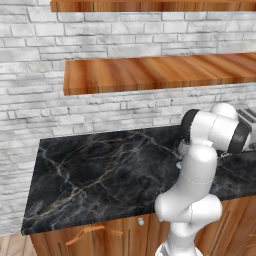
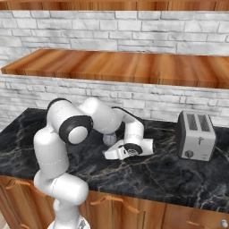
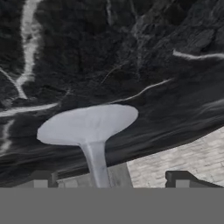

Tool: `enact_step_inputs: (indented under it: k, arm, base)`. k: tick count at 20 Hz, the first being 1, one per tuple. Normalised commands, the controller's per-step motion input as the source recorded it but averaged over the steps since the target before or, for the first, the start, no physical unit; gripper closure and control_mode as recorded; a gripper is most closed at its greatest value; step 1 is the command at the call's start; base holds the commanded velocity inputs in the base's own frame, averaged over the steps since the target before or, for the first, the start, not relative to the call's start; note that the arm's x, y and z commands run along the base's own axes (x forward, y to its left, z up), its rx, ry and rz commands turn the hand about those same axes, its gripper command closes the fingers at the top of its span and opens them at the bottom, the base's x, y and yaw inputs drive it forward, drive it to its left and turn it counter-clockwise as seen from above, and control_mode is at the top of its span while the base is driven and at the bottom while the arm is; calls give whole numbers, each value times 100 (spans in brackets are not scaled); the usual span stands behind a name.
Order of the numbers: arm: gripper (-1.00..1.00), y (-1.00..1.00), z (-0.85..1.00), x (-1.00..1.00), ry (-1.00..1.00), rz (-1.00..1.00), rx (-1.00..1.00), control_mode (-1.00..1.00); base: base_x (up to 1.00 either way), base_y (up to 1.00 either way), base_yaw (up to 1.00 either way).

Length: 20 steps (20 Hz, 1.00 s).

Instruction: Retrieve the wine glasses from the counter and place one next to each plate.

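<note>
On the near side, brown wooden cabinet doors [image 2: 134,208] with curved handles run below the front edge of the counter [image 1: 90,175], a black marble top veined in pale and tan.

The white arm [image 2: 58,152] rises in front of the cabinets and folds forward and low over the marble, the hand lying close to the surface at about the middle of the counter's depth.

In the hand view the gripper [image 3: 111,178] has its jaws spread wide, one dark fingertip [image 3: 41,178] on each side of a wine glass [image 3: 89,127]. The thin stem passes between the tips, apart from both, and ends in the round grey foot down on the marble, below the gripper's line. So the long axis of the glass runs across the direction the hand points, foot down. It stands upright on the marble. No pad touches the stem.

In the right base view a rounded greyish shape [image 2: 108,138] shows just behind the forearm; it may be the bowl of this glass, but it is too hidden to tell.

Further right on the counter, well apart from the hand, a silver toaster [image 2: 196,135] stands near the wall.

At the far side is a pale brick wall [image 1: 30,110] with wooden shelves [image 2: 116,67] across it.
</note>
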Motion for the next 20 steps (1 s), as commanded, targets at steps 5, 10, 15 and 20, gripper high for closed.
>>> enact_step_inputs:
  k: [5,10,15,20]
  arm:
    - [100,5,6,0,-11,-6,0,-100]
    - [100,0,14,-6,-13,-5,0,-100]
    - [100,-1,23,-16,-4,-5,11,-100]
    - [100,0,62,-20,-2,-6,13,-100]
  base:
    - [0,0,0]
    - [0,0,0]
    - [0,0,0]
    - [0,0,0]
